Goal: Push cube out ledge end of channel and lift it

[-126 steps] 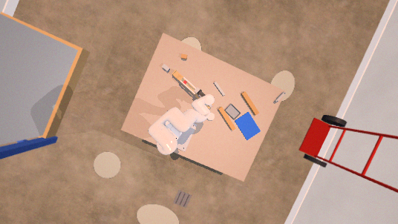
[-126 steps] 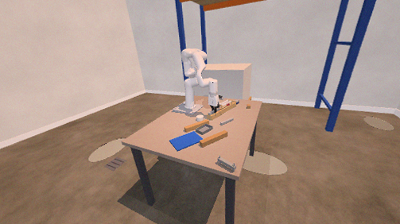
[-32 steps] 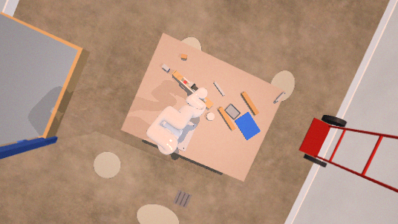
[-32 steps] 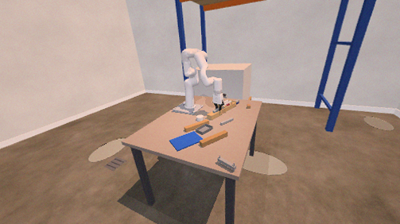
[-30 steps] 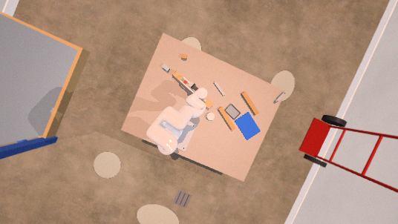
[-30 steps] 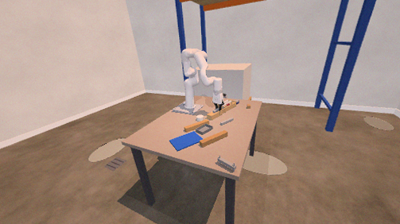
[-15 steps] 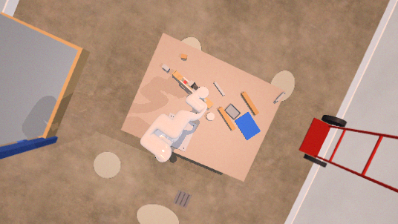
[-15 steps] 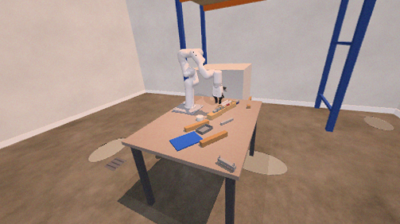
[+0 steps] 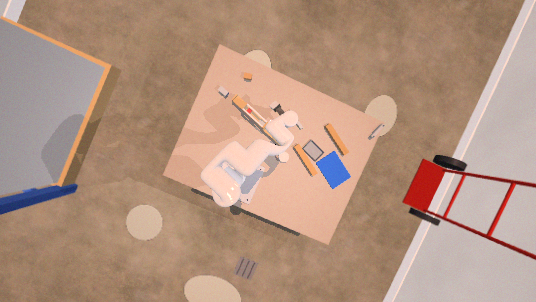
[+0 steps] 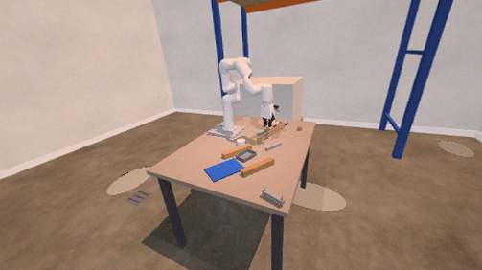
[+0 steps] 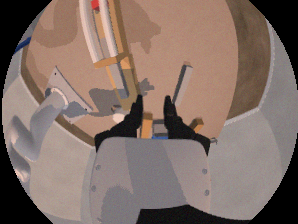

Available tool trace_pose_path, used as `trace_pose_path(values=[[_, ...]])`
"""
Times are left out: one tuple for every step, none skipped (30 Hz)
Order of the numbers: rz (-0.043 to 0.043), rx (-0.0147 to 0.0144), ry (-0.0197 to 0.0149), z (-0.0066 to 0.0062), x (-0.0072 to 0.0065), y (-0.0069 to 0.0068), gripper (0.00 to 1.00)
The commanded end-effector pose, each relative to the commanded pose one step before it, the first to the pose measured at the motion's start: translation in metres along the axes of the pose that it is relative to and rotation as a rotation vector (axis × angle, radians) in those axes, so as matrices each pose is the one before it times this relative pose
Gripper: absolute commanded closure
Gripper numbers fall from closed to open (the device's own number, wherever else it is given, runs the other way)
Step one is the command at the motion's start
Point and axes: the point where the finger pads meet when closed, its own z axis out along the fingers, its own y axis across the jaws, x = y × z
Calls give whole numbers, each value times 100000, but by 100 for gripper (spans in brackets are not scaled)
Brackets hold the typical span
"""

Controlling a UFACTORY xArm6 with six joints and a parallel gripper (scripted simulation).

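Observation:
The red cube sits between the light rails of the orange channel; a small patch of red shows in the exterior view. A grey bar lies in line with the channel, at the end nearer my hand in the wrist view. My gripper is partly open, with nothing between its fingertips. It hangs above the table beside the channel, outside the rails. The arm covers part of the channel in the top view. I cannot tell which end has the ledge and raised lip.
A loose grey bar lies beside the channel. A white disc, orange bars, a grey tray and a blue mat lie farther along. A small orange block lies near the far edge.

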Motion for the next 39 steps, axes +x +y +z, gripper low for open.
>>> trace_pose_path(values=[[5270,2219,-49,576,-1237,3839,62],[1517,-8,10,372,-1574,3897,62],[931,-6,7,169,-451,843,62],[403,-3,3,115,-264,603,62],[66,0,1,13,-32,61,62],[0,0,0,0,0,0,62],[0,0,0,0,0,0,62],[0,0,0,0,0,0,62],[0,0,0,0,0,0,62],[0,0,0,0,0,0,62],[0,0,0,0,0,0,62],[0,0,0,0,0,0,62],[0,0,0,0,0,0,62],[0,0,0,0,0,0,62],[0,0,0,0,0,0,62],[0,0,0,0,0,0,62],[0,0,0,0,0,0,62],[0,0,0,0,0,0,62],[0,0,0,0,0,0,62],[0,0,0,0,0,0,62],[0,0,0,0,0,0,62],[0,0,0,0,0,0,62],[0,0,0,0,0,0,62],[0,0,0,0,0,0,62],[0,0,0,0,0,0,62],[0,0,0,0,0,0,62],[0,0,0,0,0,0,62],[0,0,0,0,0,0,62],[0,0,0,0,0,0,62],[0,0,0,0,0,0,62],[0,0,0,0,0,0,62],[0,0,0,0,0,0,62],[0,0,0,0,0,0,62],[0,0,0,0,0,0,62],[0,0,0,0,0,0,62],[0,0,0,0,0,0,62],[0,0,0,0,0,0,62],[0,0,0,0,0,0,62],[0,0,0,0,0,0,62]])
